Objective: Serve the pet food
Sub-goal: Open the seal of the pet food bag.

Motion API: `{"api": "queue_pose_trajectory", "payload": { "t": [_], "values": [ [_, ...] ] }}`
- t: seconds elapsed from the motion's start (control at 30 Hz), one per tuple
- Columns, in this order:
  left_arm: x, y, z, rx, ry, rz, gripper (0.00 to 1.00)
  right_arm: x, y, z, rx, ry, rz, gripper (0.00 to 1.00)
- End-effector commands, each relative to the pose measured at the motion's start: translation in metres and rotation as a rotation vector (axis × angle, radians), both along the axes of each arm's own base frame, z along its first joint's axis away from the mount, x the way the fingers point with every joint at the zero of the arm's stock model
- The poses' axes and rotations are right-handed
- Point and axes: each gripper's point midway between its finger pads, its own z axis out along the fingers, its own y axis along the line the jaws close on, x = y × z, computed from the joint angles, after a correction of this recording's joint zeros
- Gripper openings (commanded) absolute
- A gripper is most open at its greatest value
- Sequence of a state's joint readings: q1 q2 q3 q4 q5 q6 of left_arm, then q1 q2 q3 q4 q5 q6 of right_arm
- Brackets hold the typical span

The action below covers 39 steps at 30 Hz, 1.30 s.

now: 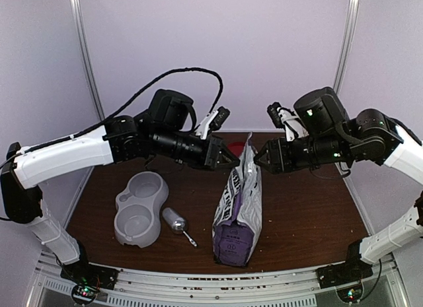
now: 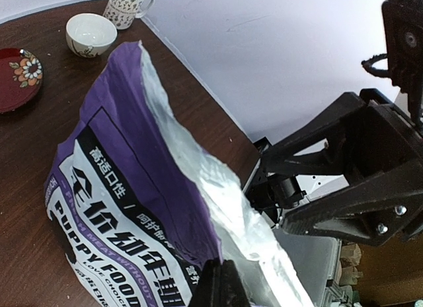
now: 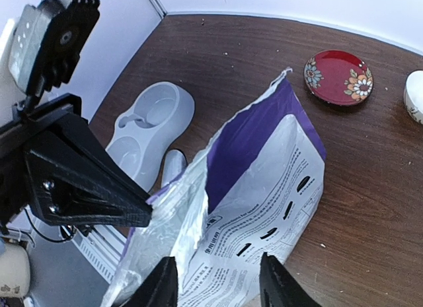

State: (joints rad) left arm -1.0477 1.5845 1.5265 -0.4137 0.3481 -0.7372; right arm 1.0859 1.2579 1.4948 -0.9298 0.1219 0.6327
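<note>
Noted double bowl (image 1: 140,208) empty, nothing served | found scoop (image 1: 177,222) idle beside it | logged left gripper (image 2: 221,284) clamped on bag (image 1: 239,208) rim | found right gripper (image 3: 221,287) parted at opposite rim | saw no pet food, presumably bagged; serving outstanding

The top view looks down over the brown wooden tabletop (image 1: 310,214), while both wrist views face one purple printed bag (image 2: 132,208) close up from opposite sides.

Bright, even diffuse light; soft shadows; mild glare on bag (image 2: 165,181) foil; focus sharp throughout.
</note>
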Motion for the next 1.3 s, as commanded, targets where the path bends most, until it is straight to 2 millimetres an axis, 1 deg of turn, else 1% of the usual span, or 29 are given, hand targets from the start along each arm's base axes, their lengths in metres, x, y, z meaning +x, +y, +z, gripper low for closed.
{"api": "queue_pose_trajectory", "payload": {
  "t": [0.0, 0.07, 0.17, 0.37, 0.43, 0.53, 0.7, 0.87, 1.17, 1.23, 1.27],
  "values": [
    [-0.016, -0.006, 0.02, -0.06, -0.021, -0.067, 0.0, 0.005, 0.0, 0.023, 0.052, -0.051, -0.009, 0.5],
    [-0.014, -0.007, 0.021, -0.06, -0.028, -0.066, 0.0, 0.006, -0.002, 0.026, 0.053, -0.06, -0.013, 0.56],
    [-0.014, -0.009, 0.022, -0.058, -0.034, -0.072, 0.0, 0.007, -0.002, 0.028, 0.054, -0.069, -0.02, 0.62],
    [-0.013, -0.011, 0.022, -0.061, -0.041, -0.075, 0.0, 0.013, -0.002, 0.028, 0.024, -0.074, -0.043, 0.78],
    [-0.013, -0.011, 0.022, -0.061, -0.041, -0.075, 0.0, 0.016, -0.004, 0.028, 0.014, -0.077, -0.057, 0.81],
    [-0.013, -0.011, 0.022, -0.06, -0.041, -0.077, 0.0, 0.019, -0.005, 0.028, 0.007, -0.077, -0.068, 0.84],
    [-0.012, -0.011, 0.021, -0.059, -0.048, -0.073, 0.0, 0.022, -0.002, 0.027, -0.002, -0.071, -0.066, 0.85],
    [-0.012, -0.011, 0.022, -0.061, -0.057, -0.073, 0.0, 0.026, 0.002, 0.021, -0.02, -0.059, -0.063, 0.84],
    [-0.013, -0.008, 0.022, -0.059, -0.06, -0.069, 0.0, 0.03, 0.006, 0.009, -0.046, -0.046, -0.075, 0.72],
    [-0.012, -0.007, 0.021, -0.058, -0.062, -0.067, 0.0, 0.032, 0.009, 0.005, -0.048, -0.045, -0.076, 0.68],
    [-0.012, -0.007, 0.022, -0.059, -0.063, -0.065, 0.0, 0.033, 0.01, 0.003, -0.054, -0.042, -0.077, 0.64]
  ]
}}
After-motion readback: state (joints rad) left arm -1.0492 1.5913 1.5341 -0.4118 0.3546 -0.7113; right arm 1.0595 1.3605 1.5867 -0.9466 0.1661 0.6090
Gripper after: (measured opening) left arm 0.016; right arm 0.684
